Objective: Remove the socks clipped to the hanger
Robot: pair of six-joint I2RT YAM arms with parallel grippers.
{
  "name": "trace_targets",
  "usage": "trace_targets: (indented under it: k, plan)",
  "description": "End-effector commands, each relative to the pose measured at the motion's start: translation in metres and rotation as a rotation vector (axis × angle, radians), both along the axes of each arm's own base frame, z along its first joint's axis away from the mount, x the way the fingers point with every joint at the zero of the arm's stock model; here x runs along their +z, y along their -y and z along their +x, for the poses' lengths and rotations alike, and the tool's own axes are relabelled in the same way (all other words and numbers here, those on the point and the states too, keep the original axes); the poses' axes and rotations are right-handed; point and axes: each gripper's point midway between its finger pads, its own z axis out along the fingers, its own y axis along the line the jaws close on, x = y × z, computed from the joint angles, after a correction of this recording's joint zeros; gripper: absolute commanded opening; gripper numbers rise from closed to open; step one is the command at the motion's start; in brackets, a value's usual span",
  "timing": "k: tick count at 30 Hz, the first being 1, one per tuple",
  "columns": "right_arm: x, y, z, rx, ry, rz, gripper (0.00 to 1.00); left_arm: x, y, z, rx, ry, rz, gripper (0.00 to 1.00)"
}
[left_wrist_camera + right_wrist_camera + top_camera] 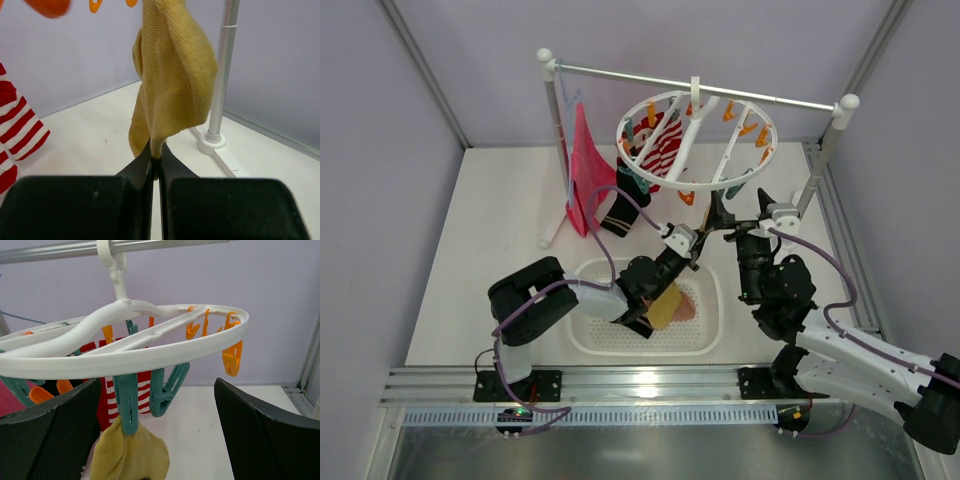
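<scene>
On the far left a big pink cloth (586, 165) hangs from the rack (700, 86). Just beside it a black sock (620, 212) hangs at the left edge of the round white hanger (718, 187). A red-and-white striped sock (666, 146) hangs next to that, under the ring. The hanger's hook sits over the rack's metal bar.

Lower down, on the white table (490, 260), sits a white basket (588, 338) with little holes. Three socks lie in it, touching each other: a second yellow sock (666, 308), a pale pink sock (689, 309) and a black sock.

The left gripper (155, 161) reaches up under the hanger. Its two black fingers are shut tight on the bottom edge of a yellow sock (172, 75). The top of this sock is held by a teal clip (128, 402) on the ring.

To the right, the right gripper (158, 390) is up near the same side of the hanger. Its fingers stand wide apart and grip nothing. The ring and the yellow sock show between them.
</scene>
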Motion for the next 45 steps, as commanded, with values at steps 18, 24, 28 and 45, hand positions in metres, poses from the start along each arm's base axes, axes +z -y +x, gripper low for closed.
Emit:
trace_targets:
  k: [18,24,28,45]
  plan:
    - [0.01,-0.019,-0.032,0.278,-0.071,0.093,0.93,0.066,-0.024,-0.02,-0.034,0.123,-0.215,0.0]
    - [0.006,-0.006,-0.034,0.231,-0.081,0.106,0.93,0.068,-0.031,-0.016,0.013,0.113,-0.223,0.0]
    - [0.004,-0.007,-0.028,0.155,-0.121,0.067,0.92,0.071,-0.035,-0.022,0.087,0.139,-0.189,0.0]
    - [-0.006,-0.017,-0.038,-0.288,-0.345,-0.046,0.93,0.071,-0.028,-0.047,-0.034,0.137,-0.111,0.0]
